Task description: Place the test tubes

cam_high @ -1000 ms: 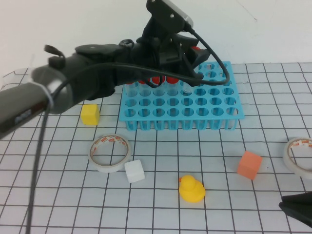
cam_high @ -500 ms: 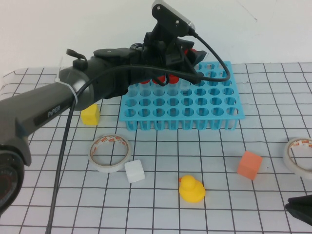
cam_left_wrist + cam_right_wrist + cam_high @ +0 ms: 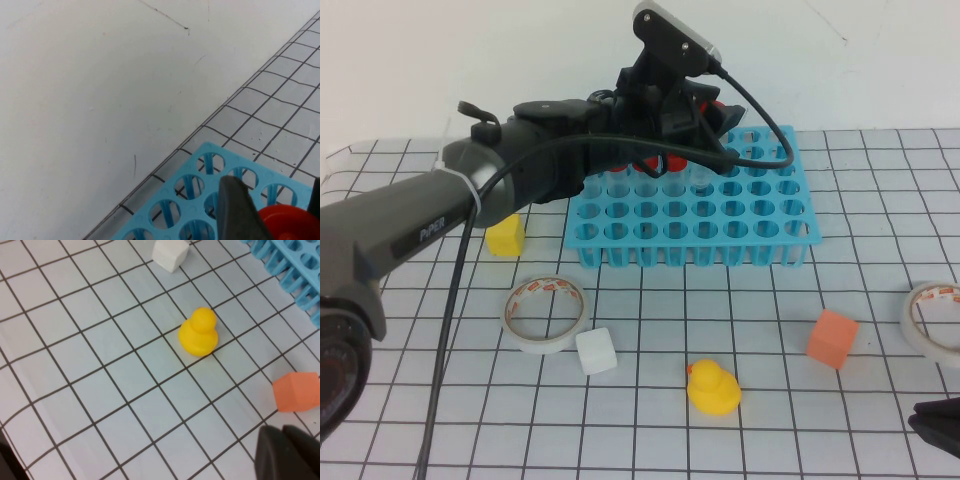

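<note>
The left gripper [image 3: 712, 118] hangs over the rack's [image 3: 760, 235] back rows, jaws partly closed around a red-capped test tube [image 3: 284, 222], probably to lower it into a hole just beneath. The right gripper [image 3: 938, 428], fully closed and empty, rests well apart on the gridded table [image 3: 770, 420]. A white wall [image 3: 870, 60] stands beyond the left gripper.

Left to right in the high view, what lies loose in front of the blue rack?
Yellow cube, tape roll, white cube, duck, orange cube, second tape roll. The left gripper over the rack holds a red-capped tube; right gripper shut, near-right corner.
</note>
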